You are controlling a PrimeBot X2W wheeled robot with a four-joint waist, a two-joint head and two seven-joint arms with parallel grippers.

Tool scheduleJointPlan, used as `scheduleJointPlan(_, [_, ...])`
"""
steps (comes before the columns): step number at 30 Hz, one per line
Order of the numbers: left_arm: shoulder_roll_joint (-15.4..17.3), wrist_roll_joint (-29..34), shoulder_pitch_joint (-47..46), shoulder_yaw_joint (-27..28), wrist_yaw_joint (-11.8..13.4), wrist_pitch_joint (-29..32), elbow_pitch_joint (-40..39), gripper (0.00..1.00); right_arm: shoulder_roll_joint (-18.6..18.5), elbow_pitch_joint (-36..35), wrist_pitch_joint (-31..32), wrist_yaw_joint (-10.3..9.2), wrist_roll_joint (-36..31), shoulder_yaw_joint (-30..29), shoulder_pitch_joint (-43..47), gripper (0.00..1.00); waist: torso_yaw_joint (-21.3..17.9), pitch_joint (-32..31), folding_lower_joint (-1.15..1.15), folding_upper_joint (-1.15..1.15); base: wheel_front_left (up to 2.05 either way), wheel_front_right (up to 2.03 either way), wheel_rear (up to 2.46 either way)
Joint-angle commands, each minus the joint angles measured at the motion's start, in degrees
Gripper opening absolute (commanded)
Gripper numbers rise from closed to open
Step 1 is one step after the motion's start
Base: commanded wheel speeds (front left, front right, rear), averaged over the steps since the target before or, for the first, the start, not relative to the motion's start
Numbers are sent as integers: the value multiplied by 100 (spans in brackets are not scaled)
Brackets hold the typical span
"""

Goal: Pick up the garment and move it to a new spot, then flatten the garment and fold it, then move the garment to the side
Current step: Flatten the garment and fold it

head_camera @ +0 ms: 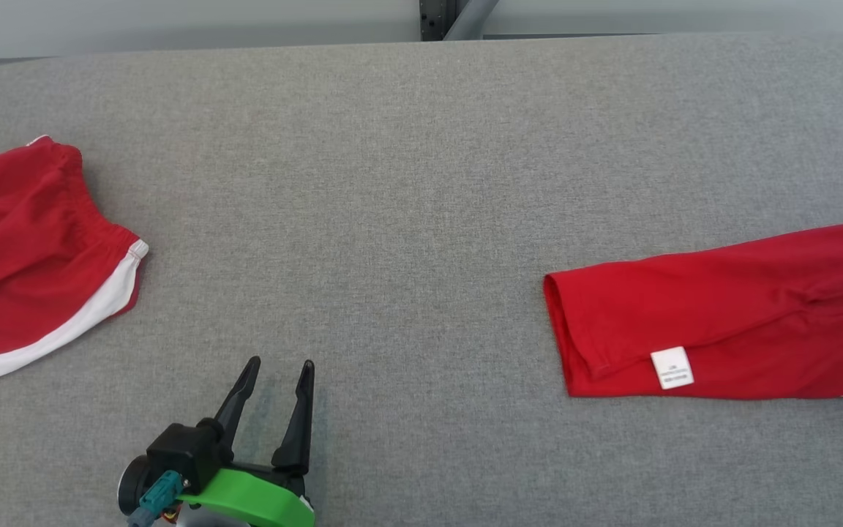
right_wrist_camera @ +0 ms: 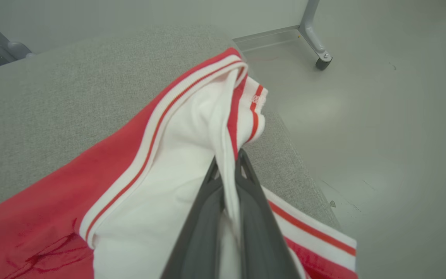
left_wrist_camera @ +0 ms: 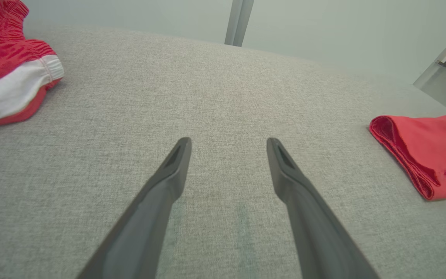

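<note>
The garment (head_camera: 721, 315) is red, with a white label, and lies folded flat at the right of the grey table, running off the head view's right edge. In the left wrist view its folded end (left_wrist_camera: 420, 155) lies at the right. In the right wrist view a white part of the garment (right_wrist_camera: 161, 162) with red-and-white striped trim is bunched up near the table's corner, and my right gripper (right_wrist_camera: 229, 159) is shut on a fold of it. My left gripper (head_camera: 281, 363) stands open over bare table at the lower left, its fingers (left_wrist_camera: 168, 178) holding nothing.
Red shorts (head_camera: 26, 249) with a white stripe lie at the table's left edge, also at the upper left of the left wrist view (left_wrist_camera: 6, 66). The grey padded table (head_camera: 392, 183) is bare between the two cloths. Beyond the table corner are floor (right_wrist_camera: 381, 135) and a wheeled frame leg (right_wrist_camera: 316, 35).
</note>
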Motion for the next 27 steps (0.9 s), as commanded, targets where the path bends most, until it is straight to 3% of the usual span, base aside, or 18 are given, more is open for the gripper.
scheduleJointPlan(1, [-17,65,66,30,-38,-15,-4,100,-38,-113,-47,-8,4,-7,69,0,-10,-58,0,28,0,0,0])
scheduleJointPlan(4, [-130,149,132,125,-109,-15,39,100,-159,-741,141,-5,38,213,286,0,-49,-155,0,28,0,0,0])
scheduleJointPlan(7, [-232,227,168,219,-158,-14,59,100,-27,-1700,200,-5,207,412,578,0,-95,-236,0,28,0,0,0])
scheduleJointPlan(9, [-307,176,205,290,-201,-14,58,100,183,-2320,133,-5,113,560,821,0,-129,-256,0,28,0,0,0])
scheduleJointPlan(14, [-437,214,163,286,-246,-14,103,100,1216,-3458,200,-4,-338,1219,1197,0,-244,-202,0,28,0,0,0])
scheduleJointPlan(17, [-472,10,67,259,-265,-14,114,100,1945,-3497,216,-3,-669,1658,1127,0,-271,-161,0,28,0,0,0])
scheduleJointPlan(22, [-509,-179,-68,50,-290,-15,225,100,2832,-2864,39,-3,-1270,2219,824,0,-228,-170,0,28,0,0,0])
scheduleJointPlan(26, [-509,-313,-53,-25,-289,-14,299,100,3174,-2383,-77,-4,-1545,2405,612,0,-179,-182,0,28,0,0,0])
scheduleJointPlan(27, [-509,-332,-42,-24,-289,-15,305,100,3239,-2293,-94,-4,-1609,2434,590,6,-171,-183,0,28,0,0,0])
